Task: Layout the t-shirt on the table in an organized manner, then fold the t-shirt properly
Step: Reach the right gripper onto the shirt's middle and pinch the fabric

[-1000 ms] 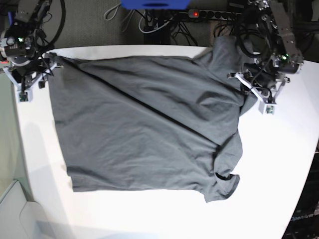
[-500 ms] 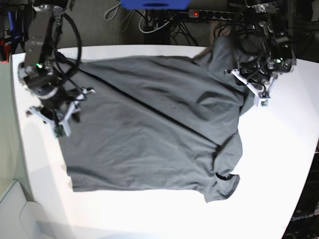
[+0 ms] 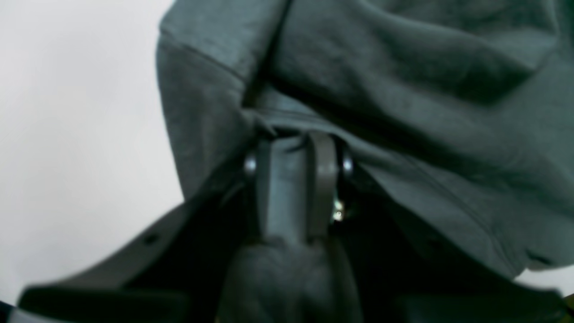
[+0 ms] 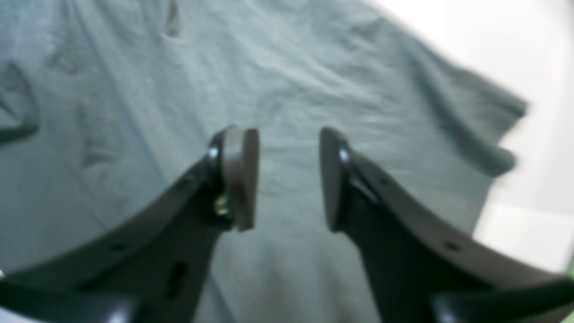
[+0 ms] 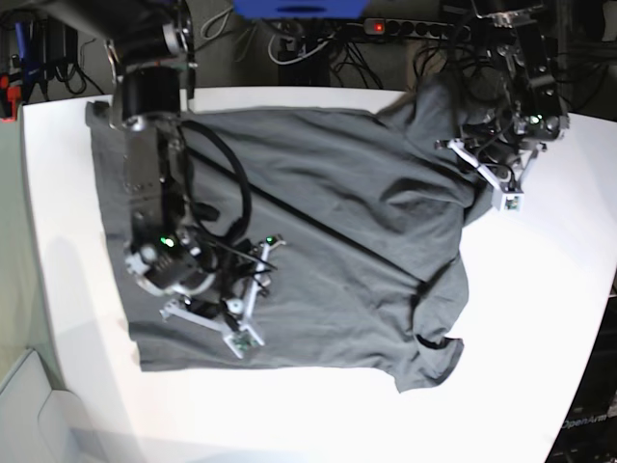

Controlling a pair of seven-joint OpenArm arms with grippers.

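The dark grey t-shirt [image 5: 328,231] lies spread and wrinkled on the white table [image 5: 540,318], with one sleeve bunched at the near right. My left gripper [image 5: 485,174] is at the shirt's far right edge. In the left wrist view this left gripper [image 3: 293,139] is shut on a fold of the t-shirt [image 3: 403,89], beside bare table [image 3: 67,112]. My right gripper [image 5: 217,307] hovers over the shirt's near left part. The right wrist view shows the right gripper [image 4: 287,152] open and holding nothing, with the t-shirt [image 4: 291,67] flat below it and table [image 4: 493,31] beyond the hem.
Behind the table's far edge are a power strip [image 5: 405,27], tangled cables and a blue object [image 5: 299,8]. The rounded table edge runs down the left side [image 5: 43,318]. A pale surface [image 5: 19,405] lies past the near left corner.
My right arm has swung from the table's far left corner onto the shirt's near left part, its jaws opening wider. The left gripper has stayed nearly still, gripping the cloth.
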